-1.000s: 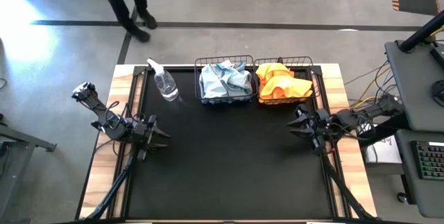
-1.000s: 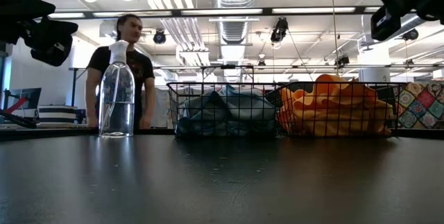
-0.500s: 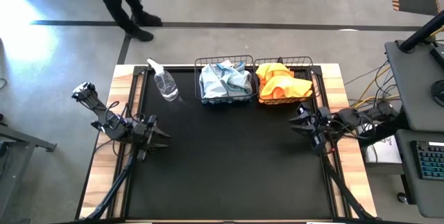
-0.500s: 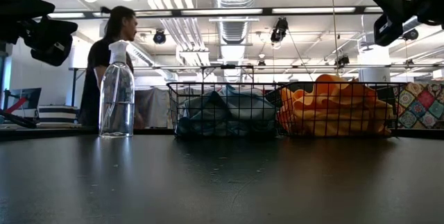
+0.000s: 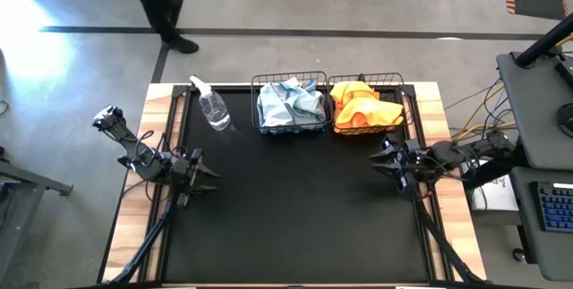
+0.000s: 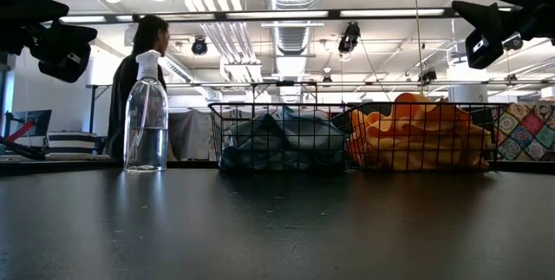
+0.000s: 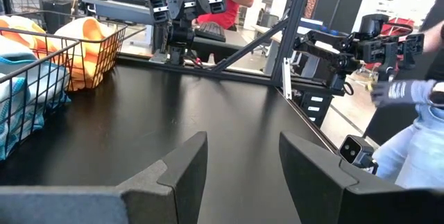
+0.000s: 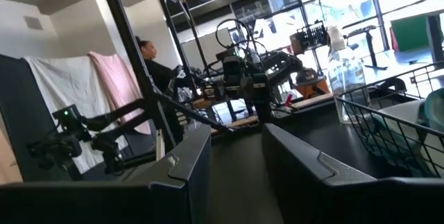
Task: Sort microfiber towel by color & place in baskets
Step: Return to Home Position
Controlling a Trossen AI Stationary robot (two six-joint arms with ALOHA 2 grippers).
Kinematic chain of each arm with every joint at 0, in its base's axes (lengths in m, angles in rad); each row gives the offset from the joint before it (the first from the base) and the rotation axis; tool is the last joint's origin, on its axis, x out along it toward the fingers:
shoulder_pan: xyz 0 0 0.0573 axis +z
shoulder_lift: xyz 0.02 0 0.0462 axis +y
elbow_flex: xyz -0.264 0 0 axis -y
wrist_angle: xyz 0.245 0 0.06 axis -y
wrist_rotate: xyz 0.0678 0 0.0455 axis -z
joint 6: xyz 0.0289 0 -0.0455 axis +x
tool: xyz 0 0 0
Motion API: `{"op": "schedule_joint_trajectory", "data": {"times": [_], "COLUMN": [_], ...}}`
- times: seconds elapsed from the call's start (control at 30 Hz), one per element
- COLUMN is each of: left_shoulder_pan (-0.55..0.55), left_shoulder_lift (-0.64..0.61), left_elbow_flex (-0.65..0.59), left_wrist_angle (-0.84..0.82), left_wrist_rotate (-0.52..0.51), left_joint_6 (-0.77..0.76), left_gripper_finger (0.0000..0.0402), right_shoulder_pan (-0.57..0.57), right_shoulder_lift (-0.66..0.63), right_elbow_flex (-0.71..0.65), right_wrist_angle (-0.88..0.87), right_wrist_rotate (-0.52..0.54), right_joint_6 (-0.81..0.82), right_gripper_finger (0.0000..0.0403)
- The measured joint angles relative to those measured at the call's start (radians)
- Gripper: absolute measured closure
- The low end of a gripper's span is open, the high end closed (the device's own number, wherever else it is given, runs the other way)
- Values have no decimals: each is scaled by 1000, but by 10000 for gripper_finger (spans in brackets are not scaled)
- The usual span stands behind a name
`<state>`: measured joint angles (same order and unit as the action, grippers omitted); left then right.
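Two black wire baskets stand side by side at the table's far edge. The left basket (image 5: 253, 101) holds the pale blue-grey towels (image 5: 291, 103), and the right basket (image 5: 380, 76) holds the bright orange towels (image 5: 363, 108). In the low view both heaps, blue-grey (image 6: 277, 141) and orange (image 6: 416, 133), rise to the rims. My left gripper (image 5: 210, 174) hovers open near the table's left edge, its fingers apart in its wrist view (image 7: 243, 161). My right gripper (image 5: 383, 162) hovers open near the right edge (image 8: 236, 154), in front of the orange basket. Neither touches anything.
A clear plastic spray bottle (image 5: 211, 106) stands upright left of the blue-grey basket. The black mat (image 5: 295, 208) lies bare between the arms. A person (image 6: 139, 81) walks beyond the far edge. Metal frame posts run along both side edges.
My right gripper has sunk a little and tipped slightly near the table's right edge, staying open. The person beyond the far edge has walked toward the left. The baskets, towels and bottle have kept still.
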<state>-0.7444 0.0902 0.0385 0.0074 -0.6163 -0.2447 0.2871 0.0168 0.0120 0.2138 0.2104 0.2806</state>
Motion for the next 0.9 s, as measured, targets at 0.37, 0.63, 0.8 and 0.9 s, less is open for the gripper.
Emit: {"op": "schedule_joint_trajectory", "data": {"times": [0.37, 0.63, 0.8, 0.9], "left_shoulder_pan": [0, 0, 0, 0], "left_shoulder_lift": [0, 0, 0, 0], "left_elbow_flex": [0, 0, 0, 0], "left_wrist_angle": [0, 0, 0, 0], "left_wrist_rotate": [-2, -4, -4, -4], "left_joint_6": [0, 0, 0, 0], "left_gripper_finger": [237, 237, 237, 237], "right_shoulder_pan": [0, 0, 0, 0], "right_shoulder_lift": [5, 5, 5, 5], "right_elbow_flex": [0, -1, -1, -1], "right_wrist_angle": [0, 0, 0, 0], "right_wrist_rotate": [0, 0, 0, 0], "right_joint_6": [0, 0, 0, 0], "right_gripper_finger": [269, 278, 273, 269]}}
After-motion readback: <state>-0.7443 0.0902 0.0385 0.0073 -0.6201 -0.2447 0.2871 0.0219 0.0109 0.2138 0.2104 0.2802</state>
